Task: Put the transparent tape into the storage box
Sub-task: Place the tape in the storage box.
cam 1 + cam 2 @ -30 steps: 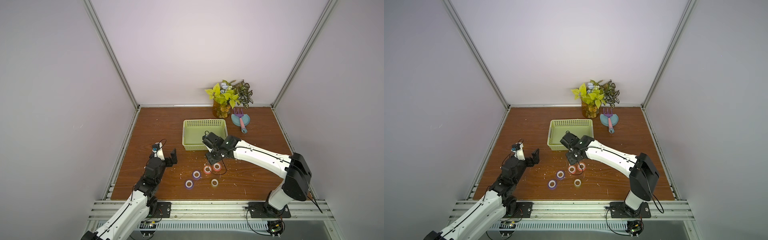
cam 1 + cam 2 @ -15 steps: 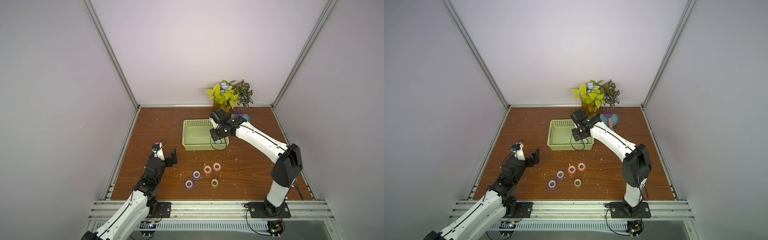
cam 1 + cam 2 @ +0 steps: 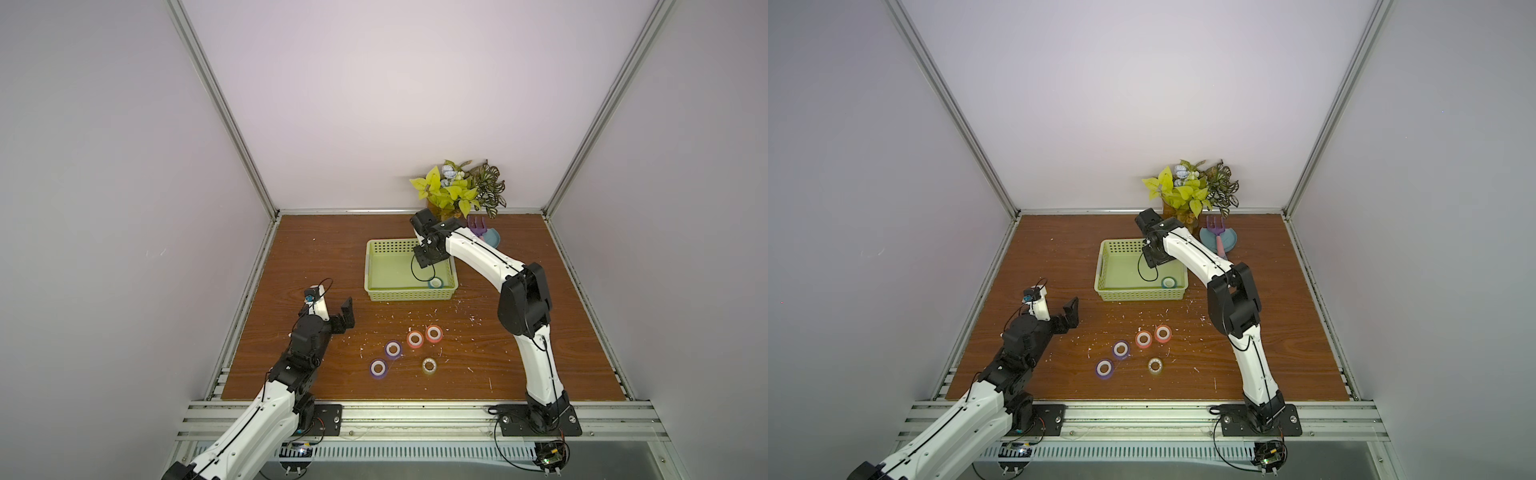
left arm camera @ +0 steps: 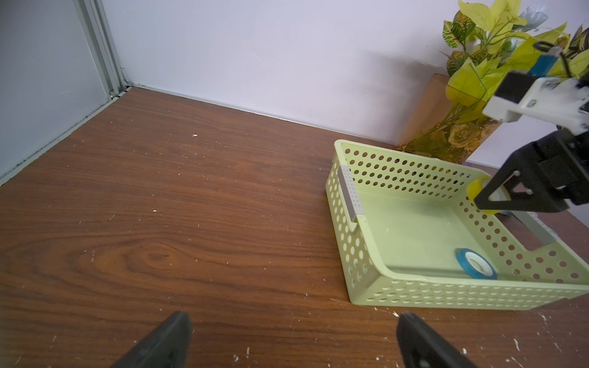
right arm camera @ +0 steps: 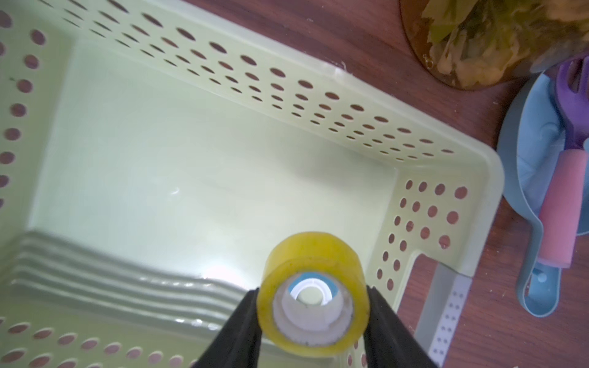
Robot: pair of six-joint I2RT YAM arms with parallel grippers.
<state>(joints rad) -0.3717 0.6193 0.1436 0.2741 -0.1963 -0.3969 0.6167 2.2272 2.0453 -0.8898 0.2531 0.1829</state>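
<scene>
My right gripper [image 5: 312,306] is shut on a yellow transparent tape roll [image 5: 314,255], gripped by its sides. It hangs over the far right corner of the light green storage box [image 3: 407,296], as the left wrist view also shows [image 4: 476,191]. A blue roll [image 3: 435,283] lies flat inside the box at its near right corner. Two orange-red rolls [image 3: 434,333], two purple rolls [image 3: 392,349] and a colourless roll [image 3: 429,365] lie on the table in front of the box. My left gripper [image 4: 293,337] stands open and holds nothing, left of the rolls.
A vase of yellow-green plants [image 3: 457,195] stands at the back wall behind the box. A round blue dish [image 3: 492,237] with a purple and pink fork sits right of the box. White crumbs dot the wooden table [image 3: 316,257].
My right arm has lifted the yellow roll from the group on the table and carried it back over the box. The left arm has not moved.
</scene>
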